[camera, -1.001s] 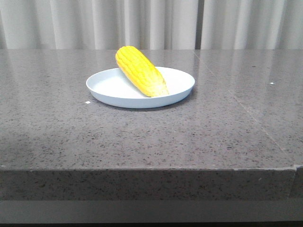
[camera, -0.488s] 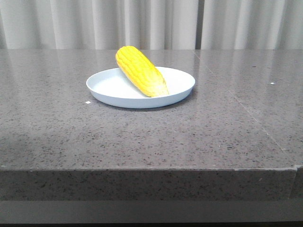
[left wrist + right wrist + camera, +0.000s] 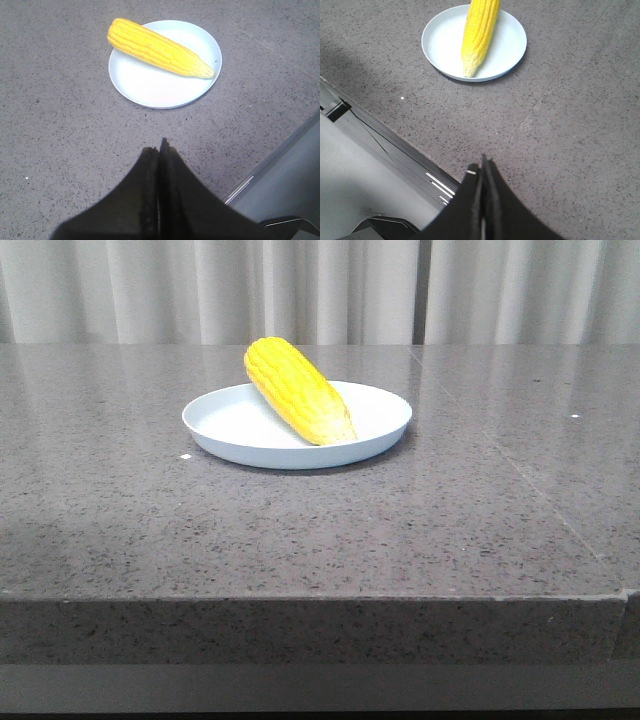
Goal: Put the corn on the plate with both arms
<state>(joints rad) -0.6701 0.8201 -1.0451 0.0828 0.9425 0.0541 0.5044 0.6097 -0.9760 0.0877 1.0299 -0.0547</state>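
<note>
The yellow corn (image 3: pixel 297 390) lies on the pale blue-white plate (image 3: pixel 230 430) on the grey stone table, its paler tip toward the plate's front right rim and its thick end over the back rim. The corn (image 3: pixel 158 48) and plate (image 3: pixel 150 87) also show in the left wrist view, and the corn (image 3: pixel 479 31) and plate (image 3: pixel 442 42) in the right wrist view. My left gripper (image 3: pixel 159 150) is shut and empty, well back from the plate. My right gripper (image 3: pixel 482 167) is shut and empty near the table's front edge. Neither arm shows in the front view.
The grey speckled tabletop (image 3: pixel 320 530) surrounds the plate. Its front edge (image 3: pixel 320 598) runs across the front view. A pale curtain (image 3: pixel 320 290) hangs behind. A small white speck (image 3: pixel 186 456) lies left of the plate.
</note>
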